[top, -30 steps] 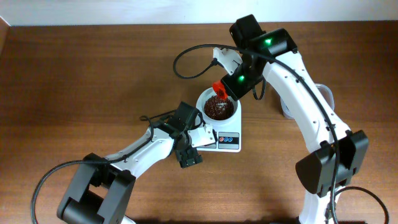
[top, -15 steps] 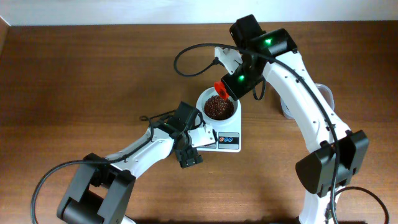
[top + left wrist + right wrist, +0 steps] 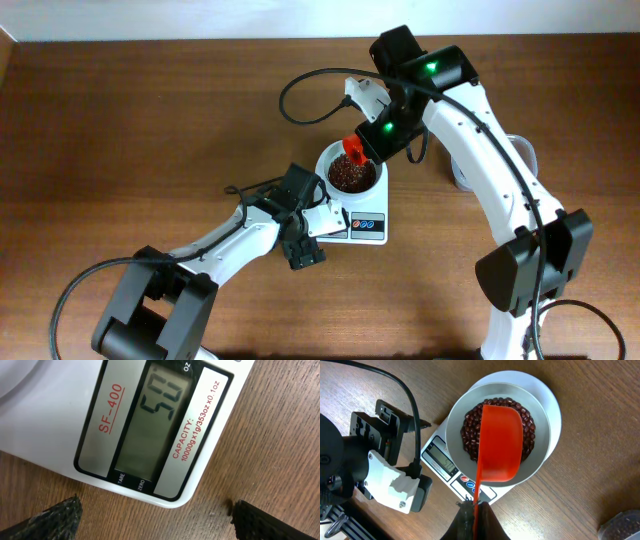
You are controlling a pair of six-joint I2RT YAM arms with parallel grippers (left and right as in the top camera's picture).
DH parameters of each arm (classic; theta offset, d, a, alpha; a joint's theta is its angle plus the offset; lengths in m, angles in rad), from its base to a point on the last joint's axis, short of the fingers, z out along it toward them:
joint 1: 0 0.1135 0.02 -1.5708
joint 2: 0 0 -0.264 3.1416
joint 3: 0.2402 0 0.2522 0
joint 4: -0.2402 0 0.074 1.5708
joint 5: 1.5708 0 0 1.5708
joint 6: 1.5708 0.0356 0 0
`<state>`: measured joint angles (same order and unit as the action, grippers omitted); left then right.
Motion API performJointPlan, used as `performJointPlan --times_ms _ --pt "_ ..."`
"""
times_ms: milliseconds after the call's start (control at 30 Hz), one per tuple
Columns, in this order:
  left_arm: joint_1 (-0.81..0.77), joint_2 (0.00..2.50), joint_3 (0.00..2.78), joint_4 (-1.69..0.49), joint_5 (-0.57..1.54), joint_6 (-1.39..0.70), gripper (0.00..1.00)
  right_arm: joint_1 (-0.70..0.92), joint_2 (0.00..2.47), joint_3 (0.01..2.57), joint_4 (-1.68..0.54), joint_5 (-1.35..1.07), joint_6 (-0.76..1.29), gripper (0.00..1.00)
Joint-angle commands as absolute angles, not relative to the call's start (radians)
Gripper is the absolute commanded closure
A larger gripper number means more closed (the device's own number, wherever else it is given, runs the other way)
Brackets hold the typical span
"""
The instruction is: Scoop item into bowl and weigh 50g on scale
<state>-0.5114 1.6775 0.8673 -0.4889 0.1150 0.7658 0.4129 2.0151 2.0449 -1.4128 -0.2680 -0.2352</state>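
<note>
Clamps the red scoop [image 3: 500, 442] by its handle in the right gripper [image 3: 472, 522], the cup out ahead of the fingers, about as high over the bowl [image 3: 454, 435] as a second ago, showing no load above the beans [image 3: 470, 430]. Reads fifty-something on the scale [image 3: 50, 420] display [image 3: 155, 425] straight below the left gripper [image 3: 165, 519], so probably nears the finish. Spreads the left fingers wide, touching nothing.

Even, bright light; soft shadows, sharp focus, no glare.
</note>
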Motion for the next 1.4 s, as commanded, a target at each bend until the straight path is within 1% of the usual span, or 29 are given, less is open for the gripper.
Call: performJointPlan --times_ms 0,533,733,800,900,1067,1167,1200,1367 --pt "-0.513 1.687 0.862 -0.49 0.115 0.76 0.01 0.41 2.003 2.065 -1.418 -0.284 -0.232 0.96" --pt "-0.513 1.687 0.862 -0.49 0.115 0.76 0.01 0.41 2.003 2.076 -1.415 -0.289 -0.254 0.96" --pt "-0.513 1.687 0.862 -0.49 0.115 0.76 0.01 0.377 2.001 2.077 -1.422 -0.393 -0.254 0.96" --pt "-0.513 1.687 0.862 -0.49 0.115 0.76 0.01 0.345 2.001 2.077 -1.433 -0.459 -0.254 0.96" --pt "-0.513 1.687 0.862 -0.49 0.115 0.76 0.01 0.265 2.001 2.077 -1.47 -0.627 -0.254 0.96" --pt "-0.513 1.687 0.862 -0.49 0.115 0.76 0.01 0.135 2.001 2.077 -1.547 -0.769 -0.258 0.96" --pt "-0.513 1.687 0.862 -0.49 0.115 0.76 0.01 0.065 2.001 2.077 -1.584 -0.809 -0.288 0.96" --pt "-0.513 1.687 0.862 -0.49 0.115 0.76 0.01 0.029 2.001 2.077 -1.606 -0.824 -0.315 0.96" --pt "-0.513 1.687 0.862 -0.49 0.115 0.76 0.01 -0.148 2.001 2.077 -1.636 -0.823 -0.326 0.96"
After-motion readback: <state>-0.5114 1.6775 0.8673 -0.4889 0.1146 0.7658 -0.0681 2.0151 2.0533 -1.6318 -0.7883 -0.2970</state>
